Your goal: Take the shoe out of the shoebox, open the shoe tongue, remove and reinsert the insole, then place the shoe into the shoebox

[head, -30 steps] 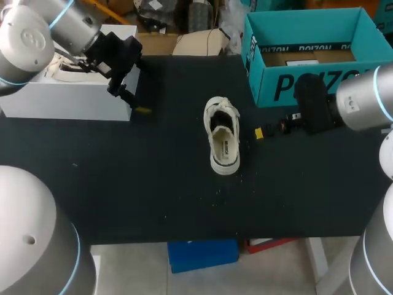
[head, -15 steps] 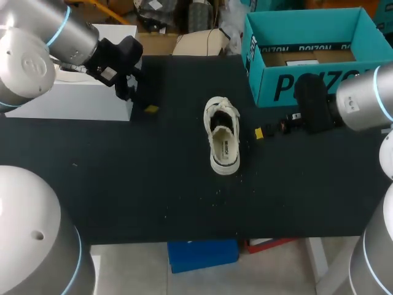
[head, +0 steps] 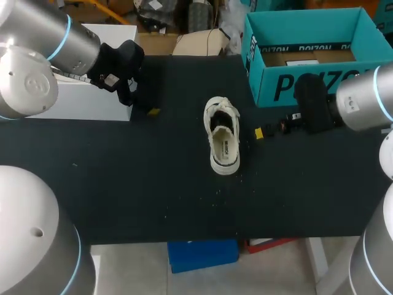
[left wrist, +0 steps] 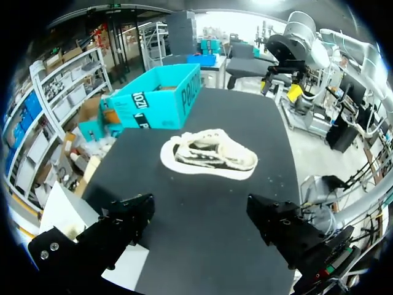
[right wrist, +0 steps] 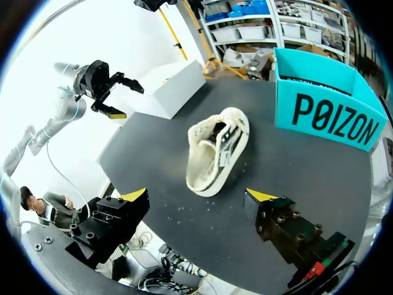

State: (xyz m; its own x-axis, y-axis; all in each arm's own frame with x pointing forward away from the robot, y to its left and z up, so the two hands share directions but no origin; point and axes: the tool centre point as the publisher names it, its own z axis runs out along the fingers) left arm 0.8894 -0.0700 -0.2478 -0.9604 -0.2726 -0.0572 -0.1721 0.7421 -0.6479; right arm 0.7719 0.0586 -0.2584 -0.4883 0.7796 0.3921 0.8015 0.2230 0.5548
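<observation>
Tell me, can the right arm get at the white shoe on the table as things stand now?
Probably yes. The right gripper is open and points at the shoe, which lies on the table just ahead of its fingers. Nothing stands between them, so the way looks free.

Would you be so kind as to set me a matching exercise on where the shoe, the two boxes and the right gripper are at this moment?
Things:
1. shoe
2. teal shoebox
3. white box
4. right gripper

Places:
a. far right corner of the table
b. open, just to the shoe's right
c. mid-table, upright on its sole
d. far left corner of the table

Pairs: 1-c, 2-a, 3-d, 4-b
</observation>
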